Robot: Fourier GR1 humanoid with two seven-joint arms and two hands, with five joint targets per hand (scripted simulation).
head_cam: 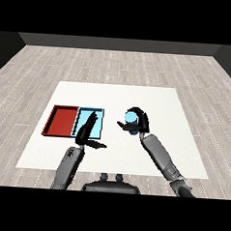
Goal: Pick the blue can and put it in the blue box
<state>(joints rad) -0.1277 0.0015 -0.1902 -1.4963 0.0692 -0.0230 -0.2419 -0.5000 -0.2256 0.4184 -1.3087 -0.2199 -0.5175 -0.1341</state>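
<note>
The blue can (pixel 130 120) is a small light blue cylinder, seen from above near the middle of the white table. My right hand (pixel 139 120) curls round it, fingers round the far side and thumb across the near side. The light blue tray (pixel 98 121) lies to the left of the can, beside the red tray (pixel 62 120). My left hand (pixel 87 131) reaches over the blue tray's near part with fingers straight and thumb spread to the right, holding nothing.
The white table (pixel 162 101) ends at edges all round, with grey wood floor beyond. The two trays lie side by side at the table's left. My right forearm (pixel 161 156) crosses the table's near right part.
</note>
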